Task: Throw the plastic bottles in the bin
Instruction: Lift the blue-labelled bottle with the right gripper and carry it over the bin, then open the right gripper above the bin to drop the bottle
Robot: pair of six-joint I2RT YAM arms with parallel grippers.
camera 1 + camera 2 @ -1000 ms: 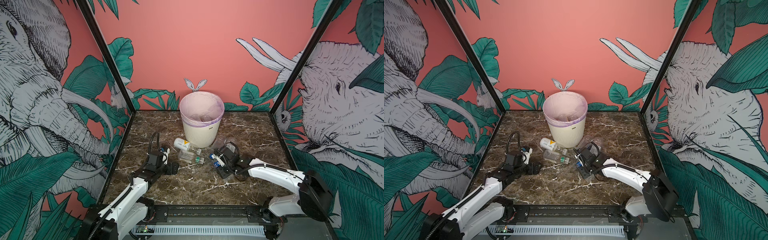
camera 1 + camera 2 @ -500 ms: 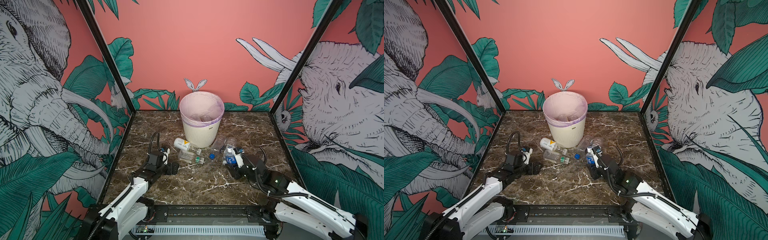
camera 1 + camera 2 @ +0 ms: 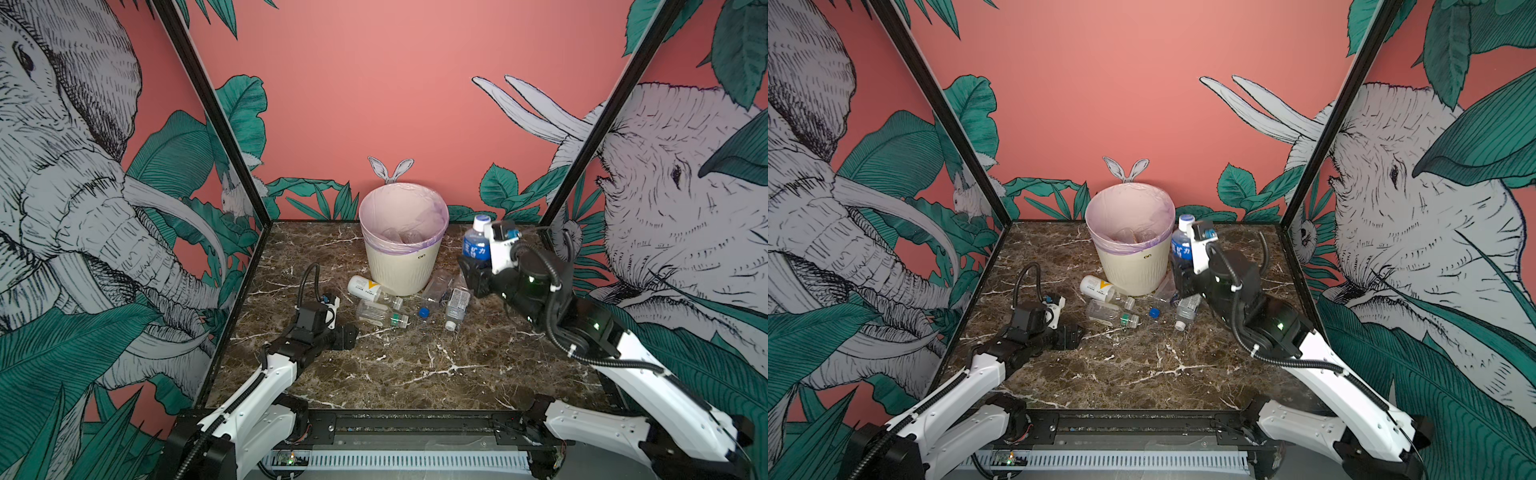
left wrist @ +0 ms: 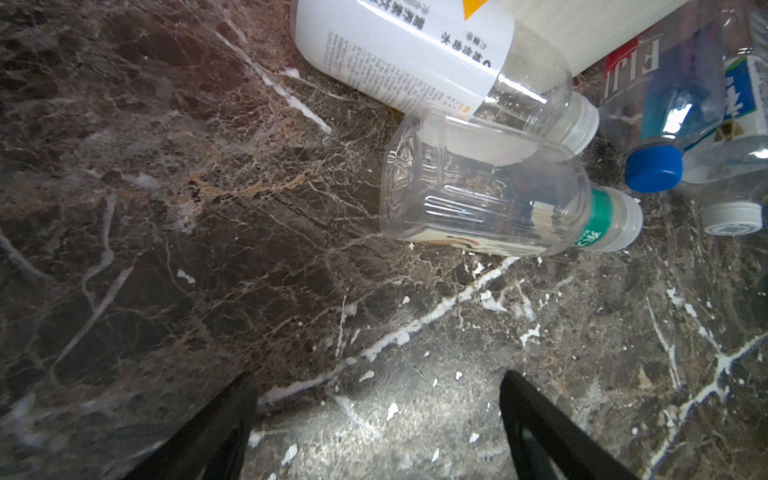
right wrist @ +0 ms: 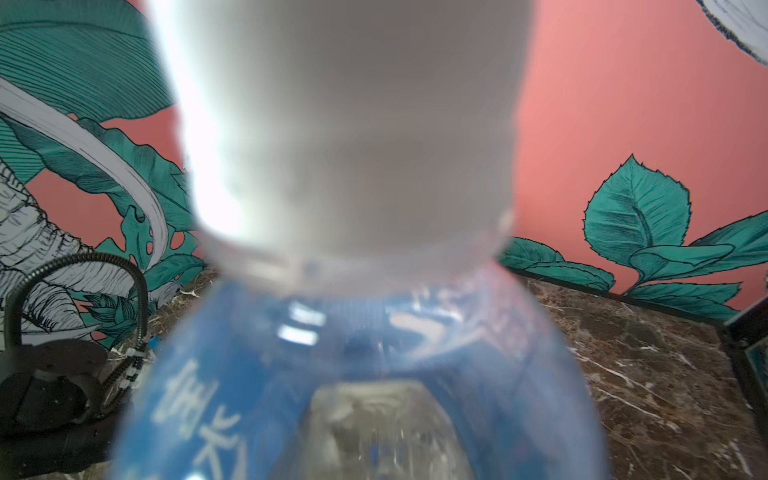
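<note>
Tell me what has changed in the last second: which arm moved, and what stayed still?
The right gripper, shut on the blue-labelled bottle, lifted it off the table and carried it up beside the bin, cap upward. The left gripper stayed open and low; the four lying bottles did not move.

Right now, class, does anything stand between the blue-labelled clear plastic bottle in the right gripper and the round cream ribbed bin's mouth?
Nothing visible does. The right gripper holds the blue-labelled plastic bottle upright beside the cream ribbed bin, whose bag-lined mouth is uncovered.
</note>
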